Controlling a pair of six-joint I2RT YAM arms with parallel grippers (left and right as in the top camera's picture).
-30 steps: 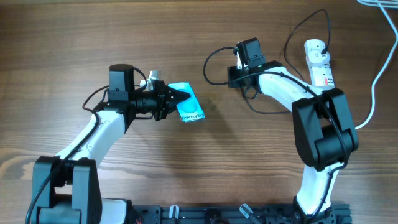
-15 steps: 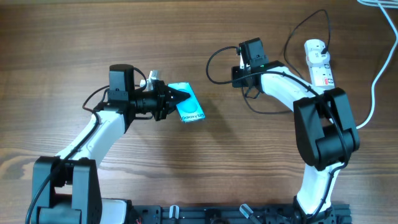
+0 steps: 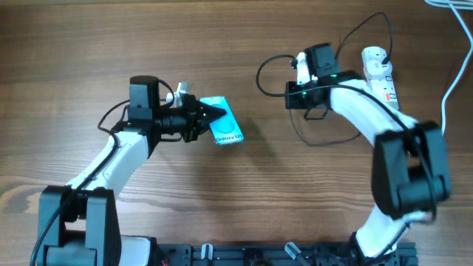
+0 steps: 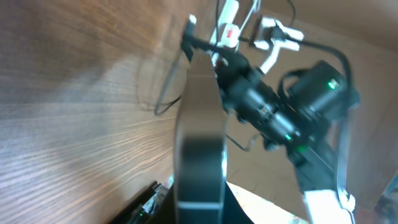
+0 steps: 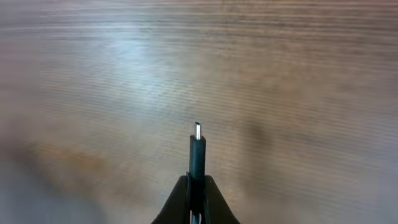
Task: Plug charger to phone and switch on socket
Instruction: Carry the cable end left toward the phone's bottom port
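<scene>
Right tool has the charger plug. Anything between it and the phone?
Nothing visible. Overhead, only bare table lies between the right tool and the phone, which the left tool grips. The charger has slack looping beside that line, not across it. Its plug tip points over bare wood.

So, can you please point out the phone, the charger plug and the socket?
phone [image 3: 226,131], overhead view, on its turquoise screen.
charger plug [image 5: 197,152], right wrist view, on its black body.
socket [image 3: 380,74], overhead view, on its white top face.
</scene>
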